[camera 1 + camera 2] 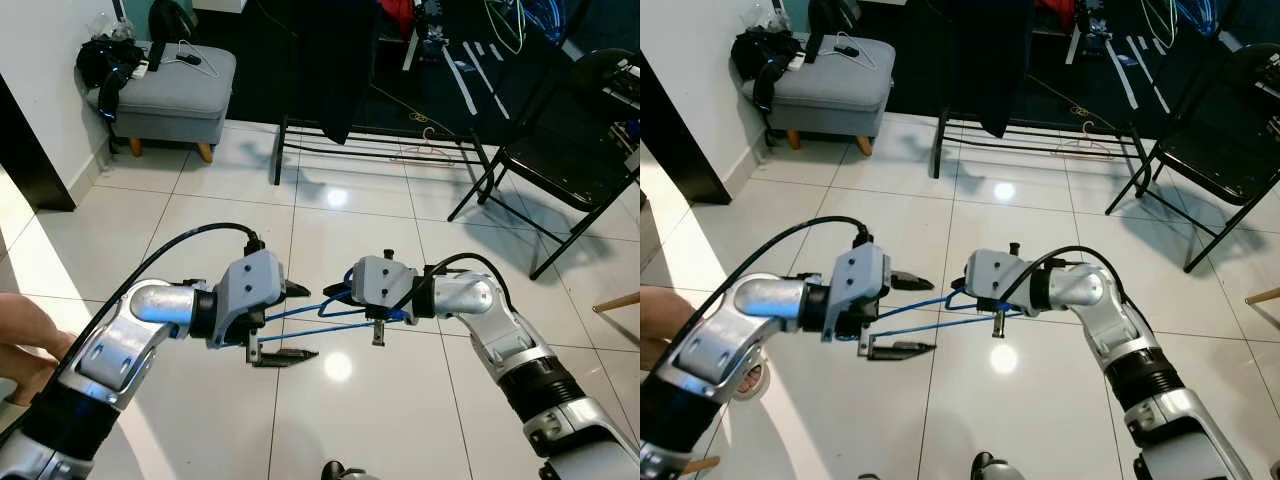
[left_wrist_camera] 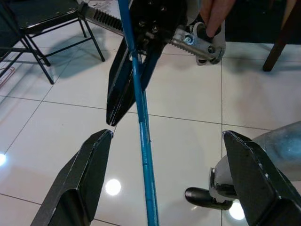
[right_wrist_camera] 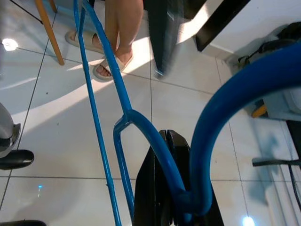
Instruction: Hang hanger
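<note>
i have the thin blue wire hanger (image 1: 330,308) held low over the white tiled floor (image 1: 380,420), pinched at its hook end by the right gripper (image 1: 378,325), fingers closed on it. the left gripper (image 1: 290,322) straddles the hanger's bars with fingers wide apart, gripping nothing. i judge this is the handover step; next i must close the left gripper on the hanger.

Glossy white tile floor (image 1: 330,250) with bright light spots.
A grey stool (image 1: 175,90) stands by the white wall (image 1: 40,60), black bags piled on it. Right of the stool is a low black rack (image 1: 385,145); further right, a black folding chair (image 1: 570,150).
</note>
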Controlling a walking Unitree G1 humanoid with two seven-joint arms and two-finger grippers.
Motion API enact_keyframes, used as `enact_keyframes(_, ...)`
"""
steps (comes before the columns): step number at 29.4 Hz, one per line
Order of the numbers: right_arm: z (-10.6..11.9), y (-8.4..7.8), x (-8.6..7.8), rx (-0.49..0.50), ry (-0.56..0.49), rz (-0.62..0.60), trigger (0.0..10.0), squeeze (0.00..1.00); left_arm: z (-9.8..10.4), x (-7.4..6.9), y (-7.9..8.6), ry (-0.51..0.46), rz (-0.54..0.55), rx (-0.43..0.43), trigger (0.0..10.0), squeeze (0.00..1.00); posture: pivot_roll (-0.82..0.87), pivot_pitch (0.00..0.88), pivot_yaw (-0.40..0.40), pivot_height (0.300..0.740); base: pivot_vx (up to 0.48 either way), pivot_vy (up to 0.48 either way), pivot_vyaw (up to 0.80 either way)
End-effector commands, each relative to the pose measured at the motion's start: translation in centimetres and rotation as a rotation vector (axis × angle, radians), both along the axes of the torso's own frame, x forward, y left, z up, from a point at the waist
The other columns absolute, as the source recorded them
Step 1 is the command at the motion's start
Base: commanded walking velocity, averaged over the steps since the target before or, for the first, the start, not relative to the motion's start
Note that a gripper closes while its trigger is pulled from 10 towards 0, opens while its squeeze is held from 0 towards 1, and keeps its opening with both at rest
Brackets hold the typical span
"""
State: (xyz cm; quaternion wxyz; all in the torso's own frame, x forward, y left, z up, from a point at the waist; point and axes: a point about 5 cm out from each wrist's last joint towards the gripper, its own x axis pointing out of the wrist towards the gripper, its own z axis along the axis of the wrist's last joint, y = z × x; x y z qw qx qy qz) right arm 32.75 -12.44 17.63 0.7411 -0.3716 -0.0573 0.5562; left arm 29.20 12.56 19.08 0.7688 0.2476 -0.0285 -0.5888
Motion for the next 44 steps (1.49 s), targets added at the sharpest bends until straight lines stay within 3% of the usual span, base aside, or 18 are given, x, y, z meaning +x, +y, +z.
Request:
enact_keyframes(1, -0.4, 0.2, -0.4, 0.001, 0.023, 0.017, 10.0, 0.00, -0.1, 0.2, -0.1, -0.017, 0.012, 0.001, 10.0, 0.00, -0.03, 0.198, -0.071, 0.740, 0.000, 0.000, 0.00)
enact_keyframes(5, -0.5, 0.6, -0.6, 0.002, 0.025, 0.034, 10.0, 0.00, 0.2, 0.7, -0.4, -0.057, 0.043, -0.017, 10.0, 0.00, -0.03, 0.198, -0.071, 0.740, 0.000, 0.000, 0.00)
enact_keyframes(15, -0.6, 0.9, -0.9, 0.003, 0.032, 0.044, 10.0, 0.00, -0.2, 0.4, -0.4, -0.023, 0.027, -0.008, 10.0, 0.00, -0.03, 0.200, -0.065, 0.740, 0.000, 0.000, 0.00)
enact_keyframes(16, -0.6, 1.0, -0.9, 0.003, 0.034, 0.045, 10.0, 0.00, -0.3, 0.3, -0.4, -0.009, 0.021, -0.006, 6.7, 0.00, -0.02, 0.198, -0.060, 0.740, 0.000, 0.000, 0.00)
enact_keyframes(17, -0.7, 1.1, -0.9, 0.005, 0.035, 0.043, 10.0, 0.00, -0.4, 0.2, -0.3, 0.007, 0.013, 0.000, 0.0, 0.00, -0.02, 0.196, -0.056, 0.740, 0.000, 0.000, 0.00)
enact_keyframes(30, -0.5, 2.2, -0.4, 0.025, 0.032, 0.041, 10.0, 0.00, -1.6, -0.7, 0.7, 0.074, -0.003, 0.084, 0.0, 0.00, 0.01, 0.197, -0.070, 0.740, 0.000, 0.000, 0.00)
enact_keyframes(43, 0.0, 2.4, 0.0, 0.035, 0.023, 0.037, 10.0, 0.00, -1.3, -1.0, 1.3, 0.082, -0.008, 0.080, 0.0, 0.00, 0.01, 0.194, -0.079, 0.740, 0.000, 0.000, 0.00)
enact_keyframes(44, 0.1, 2.3, 0.0, 0.062, 0.045, 0.027, 10.0, 0.54, -1.0, -1.1, 1.3, 0.075, -0.013, 0.074, 0.0, 0.00, 0.01, 0.194, -0.079, 0.740, 0.000, 0.000, 0.00)
